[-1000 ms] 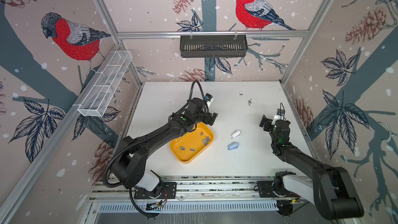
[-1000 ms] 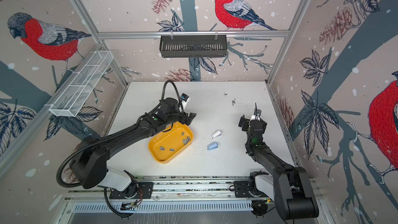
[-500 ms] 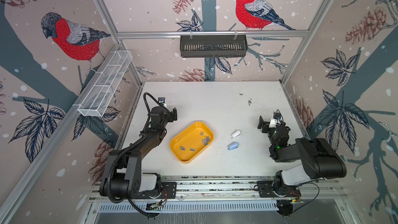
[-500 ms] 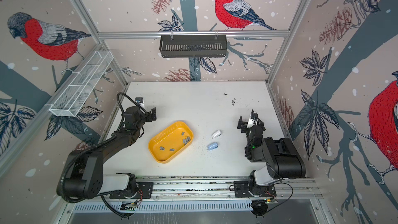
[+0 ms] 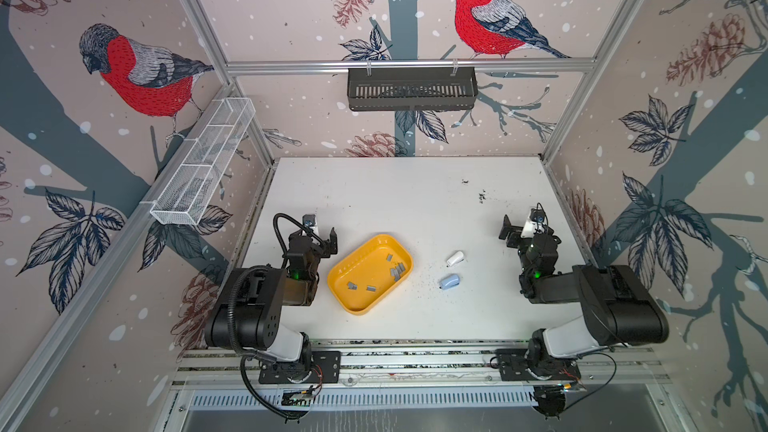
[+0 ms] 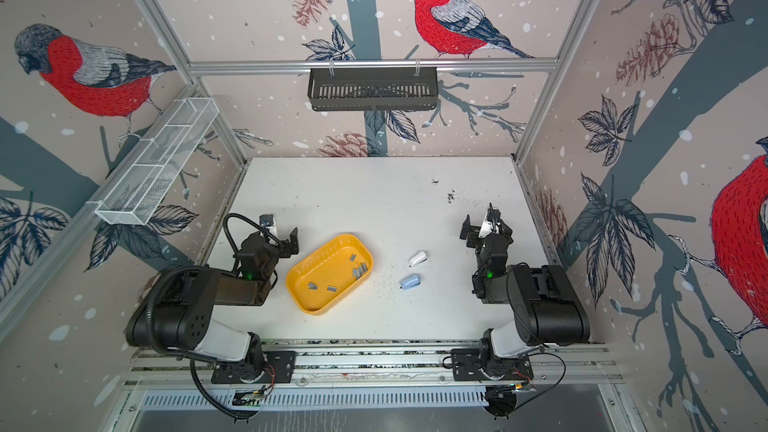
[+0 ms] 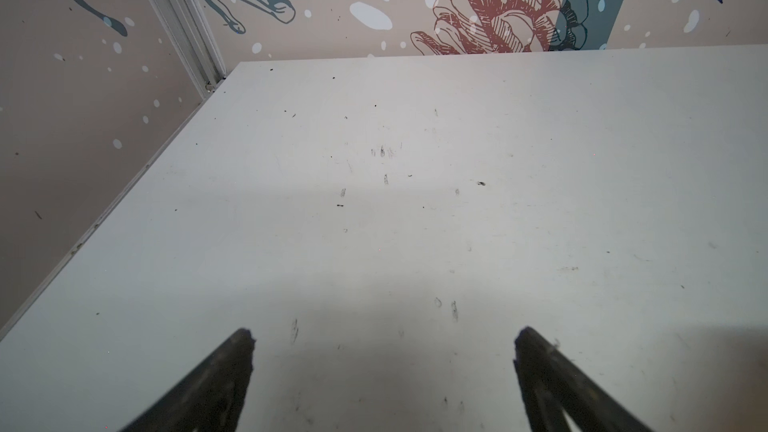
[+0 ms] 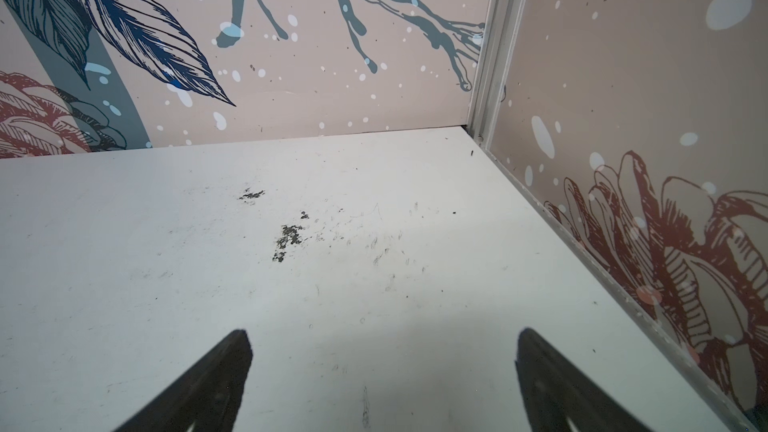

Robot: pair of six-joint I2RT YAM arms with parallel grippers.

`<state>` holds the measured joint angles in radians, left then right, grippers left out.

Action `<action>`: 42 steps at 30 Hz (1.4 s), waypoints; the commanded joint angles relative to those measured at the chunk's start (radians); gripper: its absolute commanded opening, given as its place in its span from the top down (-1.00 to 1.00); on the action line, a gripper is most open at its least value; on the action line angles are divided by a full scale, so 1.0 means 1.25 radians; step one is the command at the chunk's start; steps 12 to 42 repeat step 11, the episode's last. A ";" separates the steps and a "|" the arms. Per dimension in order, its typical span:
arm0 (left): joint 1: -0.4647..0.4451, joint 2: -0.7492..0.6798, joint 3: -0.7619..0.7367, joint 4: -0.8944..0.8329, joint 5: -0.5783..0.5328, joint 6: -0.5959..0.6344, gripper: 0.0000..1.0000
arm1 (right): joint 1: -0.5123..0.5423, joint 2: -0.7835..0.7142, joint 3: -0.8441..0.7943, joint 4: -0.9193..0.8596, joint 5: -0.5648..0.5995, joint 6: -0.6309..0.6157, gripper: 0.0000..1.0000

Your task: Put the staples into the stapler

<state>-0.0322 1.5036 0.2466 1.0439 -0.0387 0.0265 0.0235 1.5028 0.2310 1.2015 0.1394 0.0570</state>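
Several grey staples (image 5: 397,271) (image 6: 360,270) lie loose in a yellow tray (image 5: 348,302) (image 6: 305,302) at the table's front middle. To its right lies a small pale blue stapler (image 5: 449,282) (image 6: 410,282), with a small white piece (image 5: 455,258) (image 6: 417,258) just behind it. My left gripper (image 5: 319,238) (image 6: 281,243) (image 7: 384,338) stands open and empty over bare table left of the tray. My right gripper (image 5: 527,229) (image 6: 485,229) (image 8: 382,338) is open and empty near the right wall. Neither wrist view shows the tray, the staples or the stapler.
A black slotted basket (image 5: 411,89) hangs on the back wall and a white wire basket (image 5: 203,164) on the left wall. Dark chipped spots (image 5: 482,195) (image 8: 289,238) mark the table ahead of the right gripper. Both arm bases sit on the front rail (image 5: 415,361).
The left arm pulled back from above the tray to the left side and folded in. The right gripper stayed near where it was. Both grippers stayed open.
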 commanded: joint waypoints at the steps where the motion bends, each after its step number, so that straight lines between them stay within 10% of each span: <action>1: 0.013 0.003 0.014 0.094 0.031 -0.010 -0.95 | -0.001 -0.001 0.005 -0.008 0.010 0.011 -0.99; 42: 0.025 -0.004 0.022 0.069 0.038 -0.022 -0.96 | -0.003 0.000 0.008 -0.010 0.004 0.013 -0.99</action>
